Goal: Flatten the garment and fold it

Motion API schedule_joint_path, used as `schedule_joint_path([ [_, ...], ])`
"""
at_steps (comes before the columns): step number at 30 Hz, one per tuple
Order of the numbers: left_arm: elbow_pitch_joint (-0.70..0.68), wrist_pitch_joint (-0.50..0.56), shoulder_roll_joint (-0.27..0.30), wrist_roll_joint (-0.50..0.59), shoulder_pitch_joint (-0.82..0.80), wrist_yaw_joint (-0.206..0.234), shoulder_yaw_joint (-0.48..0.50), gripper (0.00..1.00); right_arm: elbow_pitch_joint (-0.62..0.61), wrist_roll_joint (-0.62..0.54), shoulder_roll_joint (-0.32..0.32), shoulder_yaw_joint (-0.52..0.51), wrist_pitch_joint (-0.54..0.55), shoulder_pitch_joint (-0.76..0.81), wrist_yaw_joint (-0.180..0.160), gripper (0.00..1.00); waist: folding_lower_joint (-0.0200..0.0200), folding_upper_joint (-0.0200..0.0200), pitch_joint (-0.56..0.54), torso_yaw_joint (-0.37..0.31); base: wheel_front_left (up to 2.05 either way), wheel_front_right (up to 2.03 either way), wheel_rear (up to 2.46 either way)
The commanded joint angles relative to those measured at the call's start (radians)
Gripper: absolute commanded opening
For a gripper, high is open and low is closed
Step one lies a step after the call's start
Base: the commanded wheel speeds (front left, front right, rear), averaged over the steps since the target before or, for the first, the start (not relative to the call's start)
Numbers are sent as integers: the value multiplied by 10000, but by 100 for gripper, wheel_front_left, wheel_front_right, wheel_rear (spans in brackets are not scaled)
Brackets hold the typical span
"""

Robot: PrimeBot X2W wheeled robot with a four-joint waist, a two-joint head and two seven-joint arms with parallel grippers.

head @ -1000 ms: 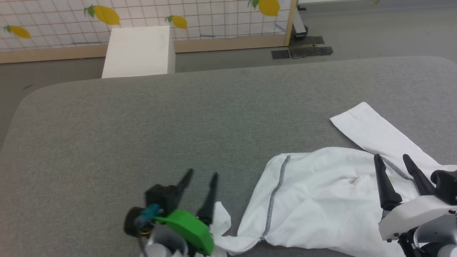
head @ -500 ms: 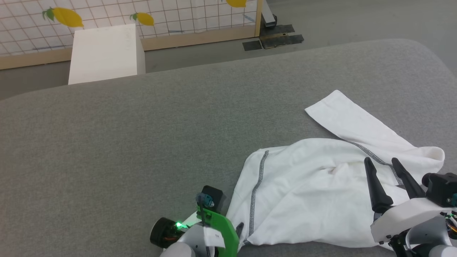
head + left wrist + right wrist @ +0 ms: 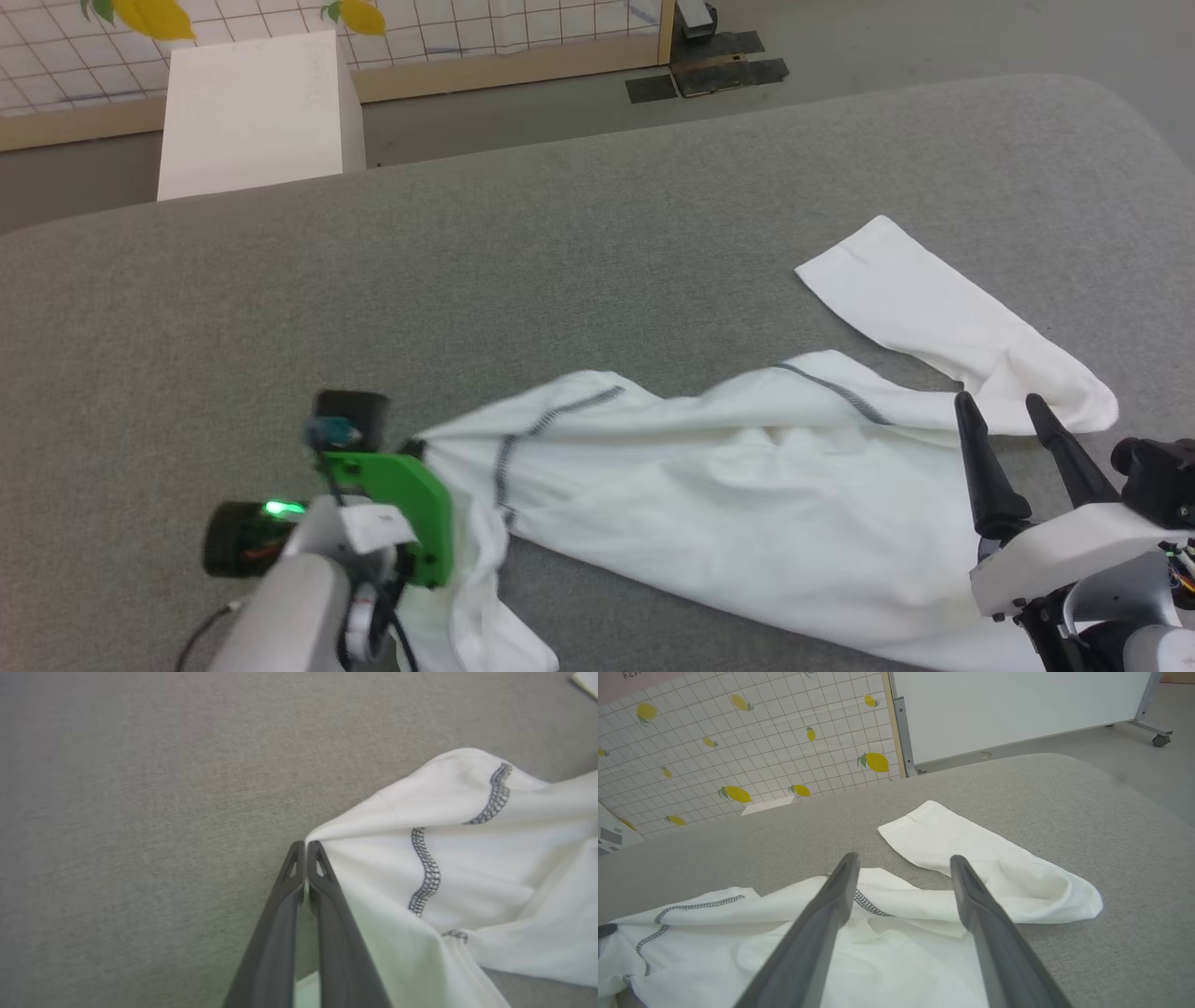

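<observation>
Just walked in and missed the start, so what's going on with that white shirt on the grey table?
The robot is working to flatten the shirt on the table. Its left pincer is shut on the shirt's left edge; the right pincer hangs open over the right end. The shirt lies rumpled, one sleeve stretched out, nothing folded yet.

Garment (image 3: 747, 485): one.
Grippers: two; left gripper (image 3: 305, 847) at garment's left end, right gripper (image 3: 997, 401) over its right end.
White box (image 3: 252, 112): one, beyond garment.
Grey table (image 3: 280, 308): one, under garment.
Lemon-print screen (image 3: 467, 28): one, farthest beyond garment.
</observation>
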Motion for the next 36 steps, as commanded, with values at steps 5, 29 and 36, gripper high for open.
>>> schedule_joint_path([
  [5,115,-1048,824,-372,-790,607,1540,0,79,68,24,-10,-41,-306,-15,100,0,0,199,152,0,0,0],
  [29,-36,-6634,-875,-1240,244,-897,1936,100,1415,-594,24,2081,2870,-1338,-15,100,0,0,684,1425,0,0,0],
  [36,-541,-6797,-1203,-819,119,-1068,1834,100,2568,-664,-20,3100,3603,-2522,-15,100,0,0,1056,1952,0,0,0],
])
